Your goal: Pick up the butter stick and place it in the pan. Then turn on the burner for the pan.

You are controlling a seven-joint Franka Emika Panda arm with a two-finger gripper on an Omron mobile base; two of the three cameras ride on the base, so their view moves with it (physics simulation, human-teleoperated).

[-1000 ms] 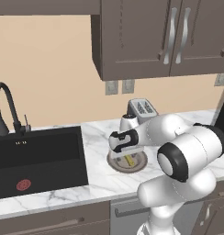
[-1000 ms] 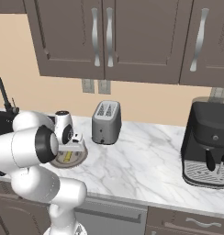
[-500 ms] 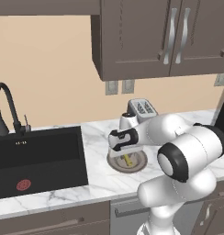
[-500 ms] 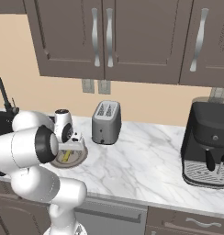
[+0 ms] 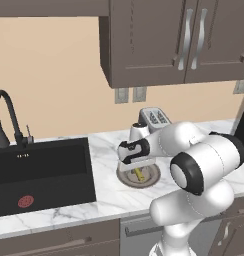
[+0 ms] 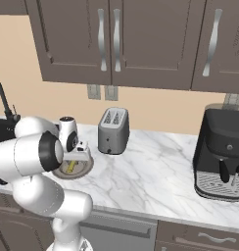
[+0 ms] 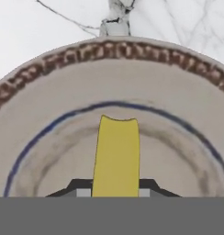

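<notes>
The marble counter (image 6: 155, 171) runs left to right, with the black sink (image 5: 41, 172) at its left end and the coffee machine (image 6: 223, 159) at its far right. The grey toaster (image 6: 113, 130) stands near the back wall, just right of the tan plate (image 7: 49, 92), which has a brown patterned rim and a blue ring. The gripper (image 7: 116, 190) reaches down over the plate, its jaws closed against both sides of the butter stick (image 7: 116, 156), which lies at the plate's middle.
</notes>
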